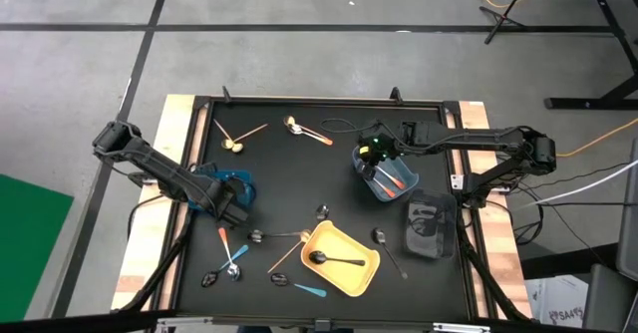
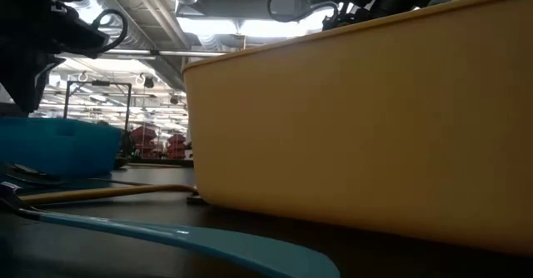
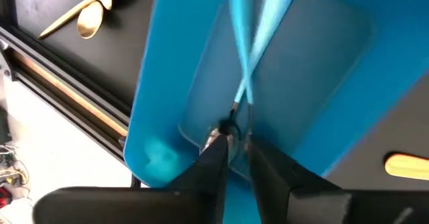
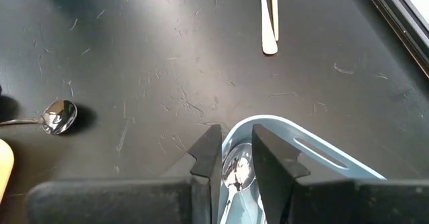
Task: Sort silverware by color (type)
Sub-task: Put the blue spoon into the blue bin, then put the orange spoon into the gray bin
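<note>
Blue-handled spoons (image 3: 251, 56) lie below left tool (image 3: 234, 158).

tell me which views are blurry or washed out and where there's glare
Low view: the yellow bin fills the frame, soft from being so close, and the ceiling lights behind are blown out. Left wrist view: the light-blue spoon handles above the left tool are smeared. Right wrist view: sharp, with bright glints on the silver spoon bowl. High view: evenly lit, no strong glare.
</note>
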`<state>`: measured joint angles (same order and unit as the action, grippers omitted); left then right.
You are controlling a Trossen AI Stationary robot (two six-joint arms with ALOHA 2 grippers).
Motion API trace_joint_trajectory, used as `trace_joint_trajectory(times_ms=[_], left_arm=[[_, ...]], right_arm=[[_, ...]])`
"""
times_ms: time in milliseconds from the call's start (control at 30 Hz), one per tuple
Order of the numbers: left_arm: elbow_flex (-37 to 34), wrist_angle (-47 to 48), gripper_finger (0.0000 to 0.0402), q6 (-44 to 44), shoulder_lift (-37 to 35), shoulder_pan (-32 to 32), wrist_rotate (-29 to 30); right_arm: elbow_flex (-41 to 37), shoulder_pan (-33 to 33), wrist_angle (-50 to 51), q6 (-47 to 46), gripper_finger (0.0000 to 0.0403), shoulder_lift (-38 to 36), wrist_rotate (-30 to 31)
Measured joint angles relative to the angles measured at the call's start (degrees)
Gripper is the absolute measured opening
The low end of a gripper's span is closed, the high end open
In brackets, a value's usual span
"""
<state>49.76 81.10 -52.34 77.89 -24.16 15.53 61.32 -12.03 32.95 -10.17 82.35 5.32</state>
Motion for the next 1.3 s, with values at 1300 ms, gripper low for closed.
trace_joint_trajectory(times_ms=[1300], left_arm=[[12.6,-17.9,0.0063,-65.8,1.8,-15.6,-17.9]], right_arm=[[0.0,0.0,-0.1,0.0,0.0072,0.0,0.0]])
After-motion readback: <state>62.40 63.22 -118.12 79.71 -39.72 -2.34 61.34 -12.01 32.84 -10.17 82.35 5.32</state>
